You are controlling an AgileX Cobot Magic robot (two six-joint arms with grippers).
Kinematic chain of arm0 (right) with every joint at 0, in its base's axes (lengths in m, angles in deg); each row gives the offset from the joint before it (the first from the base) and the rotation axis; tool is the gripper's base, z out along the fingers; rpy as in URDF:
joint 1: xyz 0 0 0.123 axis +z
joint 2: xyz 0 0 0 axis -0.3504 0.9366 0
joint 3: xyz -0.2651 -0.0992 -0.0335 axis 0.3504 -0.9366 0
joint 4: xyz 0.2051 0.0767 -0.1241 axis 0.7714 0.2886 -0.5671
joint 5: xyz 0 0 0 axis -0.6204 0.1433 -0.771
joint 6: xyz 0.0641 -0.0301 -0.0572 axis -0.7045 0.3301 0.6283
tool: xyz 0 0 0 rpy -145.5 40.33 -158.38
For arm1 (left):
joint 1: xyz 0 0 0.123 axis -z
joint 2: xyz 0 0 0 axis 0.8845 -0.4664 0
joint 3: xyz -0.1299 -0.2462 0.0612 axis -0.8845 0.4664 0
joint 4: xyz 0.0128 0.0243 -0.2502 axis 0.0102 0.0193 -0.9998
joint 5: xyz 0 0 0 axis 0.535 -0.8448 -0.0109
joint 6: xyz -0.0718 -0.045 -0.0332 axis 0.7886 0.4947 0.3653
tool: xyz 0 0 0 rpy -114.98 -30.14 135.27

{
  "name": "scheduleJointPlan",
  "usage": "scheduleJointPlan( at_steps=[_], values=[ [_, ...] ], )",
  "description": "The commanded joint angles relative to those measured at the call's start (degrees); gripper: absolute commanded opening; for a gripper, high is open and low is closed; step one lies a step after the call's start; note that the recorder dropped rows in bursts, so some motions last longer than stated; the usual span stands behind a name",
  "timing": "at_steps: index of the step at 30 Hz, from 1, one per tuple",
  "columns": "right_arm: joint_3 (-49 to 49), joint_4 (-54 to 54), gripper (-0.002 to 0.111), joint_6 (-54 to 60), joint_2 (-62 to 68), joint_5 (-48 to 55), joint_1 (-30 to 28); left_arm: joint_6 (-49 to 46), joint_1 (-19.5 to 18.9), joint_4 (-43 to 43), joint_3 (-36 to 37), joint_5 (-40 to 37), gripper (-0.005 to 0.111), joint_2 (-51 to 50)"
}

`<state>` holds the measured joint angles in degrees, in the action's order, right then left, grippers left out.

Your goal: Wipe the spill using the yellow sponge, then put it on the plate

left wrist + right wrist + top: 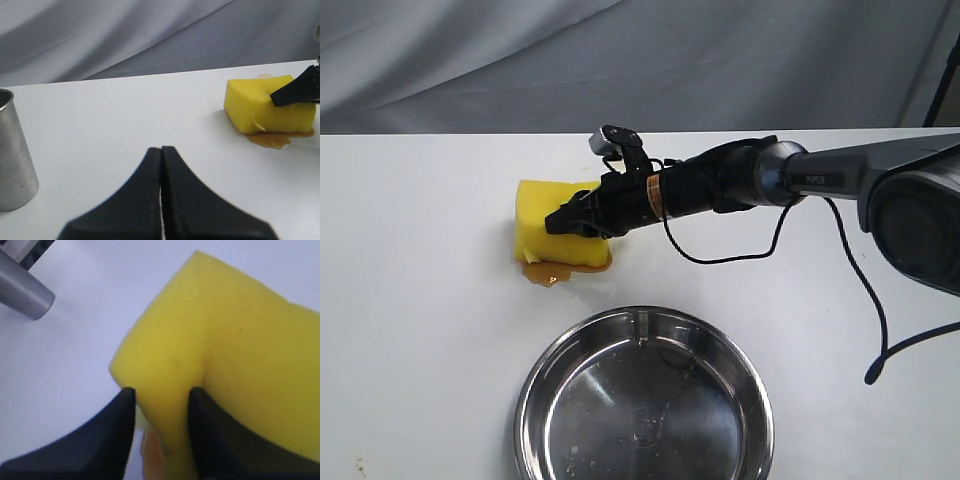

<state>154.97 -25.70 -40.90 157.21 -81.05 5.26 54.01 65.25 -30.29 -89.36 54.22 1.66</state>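
The yellow sponge [542, 228] [255, 102] [240, 330] rests on the white table, on top of the spill [558, 272] [274, 140], whose amber liquid shows along the sponge's near edge. My right gripper [565, 222] [161, 392] reaches in from the right and has a fold of the sponge's foam between its two black fingers [207, 430], which touch it on both sides. The plate [535, 400], a shiny steel dish, lies in front of the sponge and holds nothing. My left gripper [161, 148] is shut on nothing, high over bare table, well away from the sponge.
A steel cup [15, 150] [25, 290] stands on the table off to the left of the sponge, out of the exterior view. A black cable [720, 258] hangs from the right arm and trails over the table. Grey cloth backs the table's far edge.
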Motion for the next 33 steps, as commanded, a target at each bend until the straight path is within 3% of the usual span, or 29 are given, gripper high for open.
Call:
scheduleJointPlan(
  at_steps=[1, 4, 15, 21, 33],
  values=[
    [-1.12, -4.83, 0.054, 3.18, -0.19, 0.34, 0.01, 0.07, 0.28, -0.44, 0.22, 0.14, 0.0, 0.25],
    [-1.12, -4.83, 0.06, 3.18, -2.1, 0.11, 0.01, 0.07, 0.28, -0.44, 0.22, 0.14, 0.0, 0.25],
    [-1.12, -4.83, 0.061, 5.49, -7.92, 0.42, 0.01, 0.07, 0.28, -0.44, 0.22, 0.14, 0.0, 0.25],
    [-1.12, -4.83, 0.058, -2.3, -9.31, 8.15, 0.24, 0.07, 0.28, -0.44, 0.22, 0.14, 0.0, 0.25],
    [-1.12, -4.83, 0.057, -1.37, -9.2, 15.85, 0.24, 0.07, 0.28, -0.44, 0.22, 0.14, 0.0, 0.25]
  ],
)
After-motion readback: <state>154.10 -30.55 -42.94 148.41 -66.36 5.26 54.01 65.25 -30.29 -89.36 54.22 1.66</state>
